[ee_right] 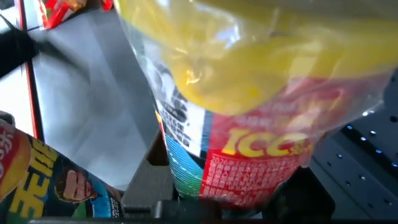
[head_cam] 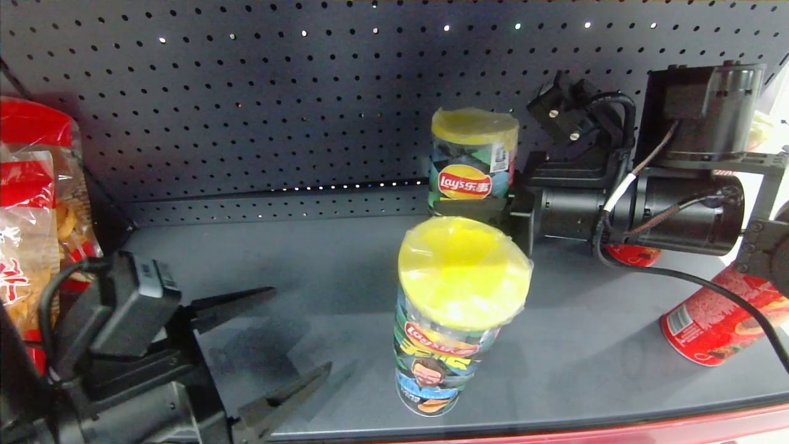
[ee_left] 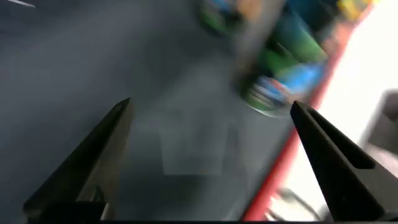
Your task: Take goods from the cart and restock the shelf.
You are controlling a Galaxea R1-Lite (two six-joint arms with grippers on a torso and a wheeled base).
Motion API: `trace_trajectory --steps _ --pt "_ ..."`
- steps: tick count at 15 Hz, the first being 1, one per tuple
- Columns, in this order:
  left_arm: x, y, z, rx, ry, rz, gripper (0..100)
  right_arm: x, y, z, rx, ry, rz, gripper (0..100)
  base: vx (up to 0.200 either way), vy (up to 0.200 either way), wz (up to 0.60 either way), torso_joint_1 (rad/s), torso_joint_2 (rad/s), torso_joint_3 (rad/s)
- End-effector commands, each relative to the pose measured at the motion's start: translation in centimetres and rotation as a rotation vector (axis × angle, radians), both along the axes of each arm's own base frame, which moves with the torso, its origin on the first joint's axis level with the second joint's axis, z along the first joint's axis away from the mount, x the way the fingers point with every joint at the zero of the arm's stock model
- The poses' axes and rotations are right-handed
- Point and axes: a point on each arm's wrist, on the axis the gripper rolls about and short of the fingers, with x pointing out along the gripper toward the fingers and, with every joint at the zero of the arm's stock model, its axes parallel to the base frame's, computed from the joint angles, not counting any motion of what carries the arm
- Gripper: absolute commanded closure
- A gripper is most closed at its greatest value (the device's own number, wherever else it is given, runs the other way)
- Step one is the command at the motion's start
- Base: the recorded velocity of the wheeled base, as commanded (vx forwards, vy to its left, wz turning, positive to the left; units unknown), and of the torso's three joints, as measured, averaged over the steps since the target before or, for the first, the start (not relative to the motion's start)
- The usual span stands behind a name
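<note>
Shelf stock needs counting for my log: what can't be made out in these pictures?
Rear can: base hidden behind front can, head view.
Red can: cut by head view's right edge.
Snack bag: cut by left edge.
Left wrist view: front can blurred.

Grey shelf (head_cam: pixel 296 265): upright chip can (head_cam: pixel 459 314), red can (head_cam: pixel 703 330) lying, snack bags (head_cam: pixel 31 203).

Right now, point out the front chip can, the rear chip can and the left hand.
front chip can (head_cam: pixel 463 271), head view, on its yellow lid
rear chip can (head_cam: pixel 471 163), head view, on its label
left hand (head_cam: pixel 299 330), head view, midway between its fingertips
</note>
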Motion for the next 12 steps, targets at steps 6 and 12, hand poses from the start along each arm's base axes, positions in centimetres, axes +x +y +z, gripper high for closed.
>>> trace_trajectory --steps 6,12 --pt "-7.9 8.9 -2.7 -0.039 -0.227 0.390 0 1.0 0.5 0.2 0.004 -0.009 -0.011 100 0.000 0.000 0.00 0.000 0.00 0.000" --pt "-14.4 9.6 -8.6 -0.012 -0.132 0.511 0 1.9 2.3 1.2 0.037 -0.029 0.014 100 0.000 0.000 0.00 0.000 0.00 0.000"
